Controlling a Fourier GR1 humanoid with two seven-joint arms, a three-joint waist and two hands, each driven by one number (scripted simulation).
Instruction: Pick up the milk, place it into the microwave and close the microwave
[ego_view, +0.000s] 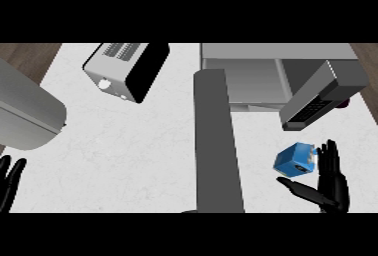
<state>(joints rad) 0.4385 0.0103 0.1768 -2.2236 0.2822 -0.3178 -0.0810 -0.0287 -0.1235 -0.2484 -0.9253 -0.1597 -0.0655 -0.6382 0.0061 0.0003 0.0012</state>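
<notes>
I am looking steeply down at a white counter (140, 150), and the milk (297, 160) is sitting in the lower right of the frame as a small blue carton with a lighter blue top, tipped a little to one side. My right hand (330, 182) is showing just to the right of it, fingers spread and pointing up the frame, thumb stretched out to the left below the carton. The fingers are lying right beside the carton's right edge, but I cannot tell whether they are touching it; nothing is curling round it.

My left hand (10, 180) is resting at the lower left edge of the frame, fingers straight and pointing up, well apart from the milk.

The microwave (255, 75) is taking up the upper right of the frame, grey, with its cavity facing me. Its door (217, 140) is standing open, running as a long dark grey slab from the microwave down the middle of the frame to the lower edge. A grey panel with dark buttons (317, 97) is slanting across the microwave's right side, just above the milk.

In the upper left of the frame a toaster is sitting at an angle, white with a black face. A large grey rounded shape (26, 115) is filling the left edge; I cannot tell what it is.
</notes>
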